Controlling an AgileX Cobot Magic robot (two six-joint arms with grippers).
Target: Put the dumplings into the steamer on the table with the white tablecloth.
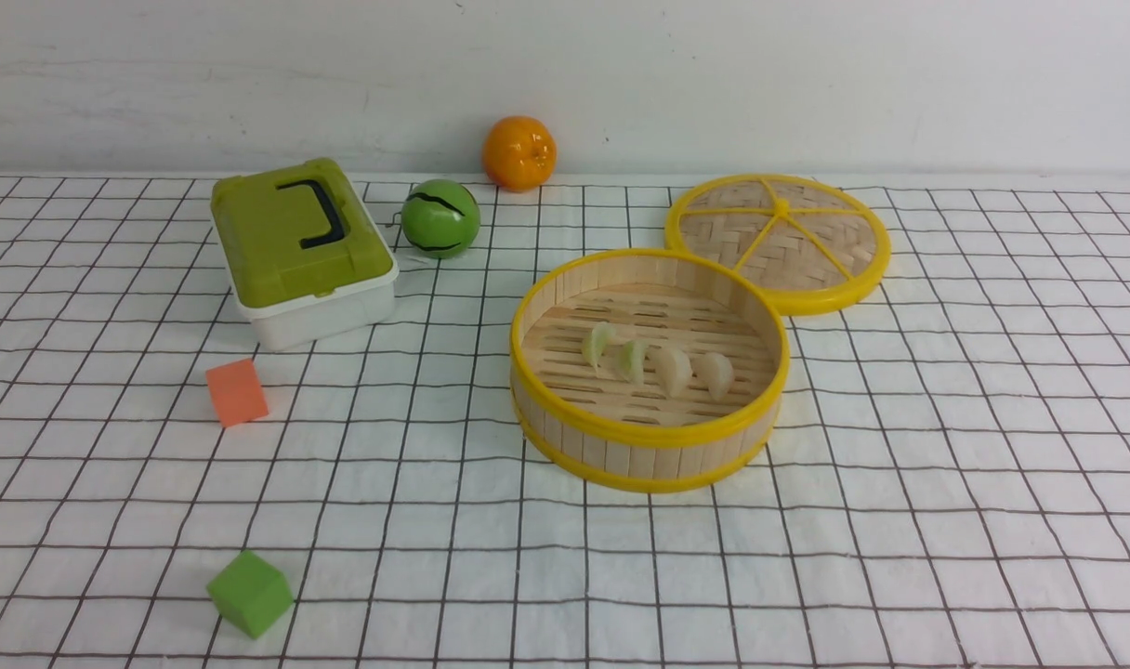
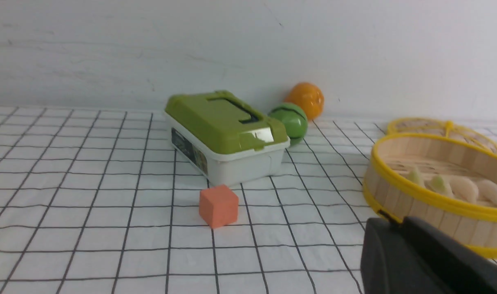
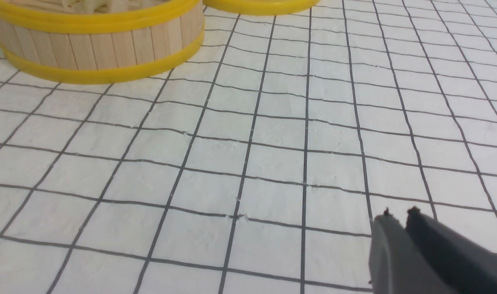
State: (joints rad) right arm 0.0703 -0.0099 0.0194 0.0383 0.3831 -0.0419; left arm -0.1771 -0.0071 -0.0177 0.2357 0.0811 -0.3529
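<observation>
White grid-lined tablecloth carries the round bamboo steamer — four pale crescent dumplings inside, woven lid at two o'clock. Left gripper closed, empty; right gripper nearly closed, empty.

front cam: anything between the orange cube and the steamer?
Nothing. In the front view, only bare gridded cloth of the table lies between the orange cube and the steamer. The left wrist view agrees.

Pale wooden strips and glossy yellow rims are being shown on the steamer; matt, slightly wrinkled white cloth is being seen covering the table.
</observation>
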